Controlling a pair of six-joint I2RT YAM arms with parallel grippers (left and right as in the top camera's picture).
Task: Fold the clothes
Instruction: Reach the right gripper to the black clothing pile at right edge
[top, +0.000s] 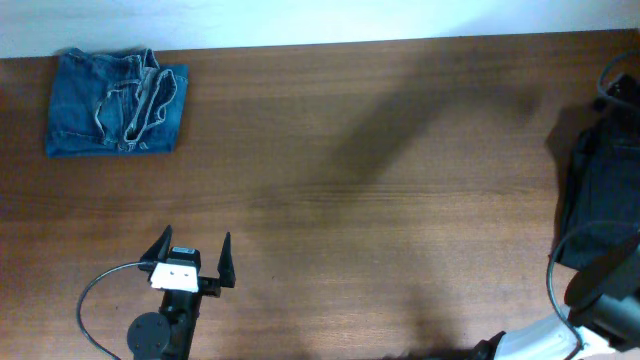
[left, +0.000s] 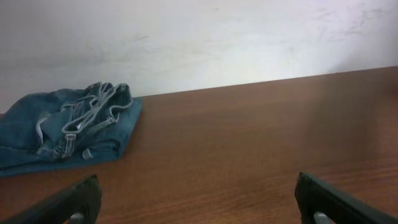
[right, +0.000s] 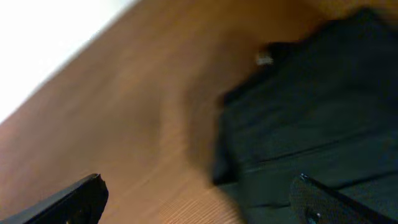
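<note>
The black trousers (top: 603, 195) lie bunched at the table's right edge; the right wrist view shows them (right: 317, 118) blurred, on the right. My right gripper (right: 199, 199) is open and empty, one finger over the trousers' edge, the other over bare wood. In the overhead view only the right arm shows at bottom right, and its fingers are not visible. Folded faded blue jeans (top: 115, 103) sit at the far left corner, also in the left wrist view (left: 62, 127). My left gripper (top: 193, 258) is open and empty over the front left table. The garment with the reddish band is out of view.
The wooden table (top: 350, 180) runs to a white wall at the back. A black cable (top: 95, 300) loops beside the left arm's base. Another cable (top: 615, 85) hangs at the upper right edge.
</note>
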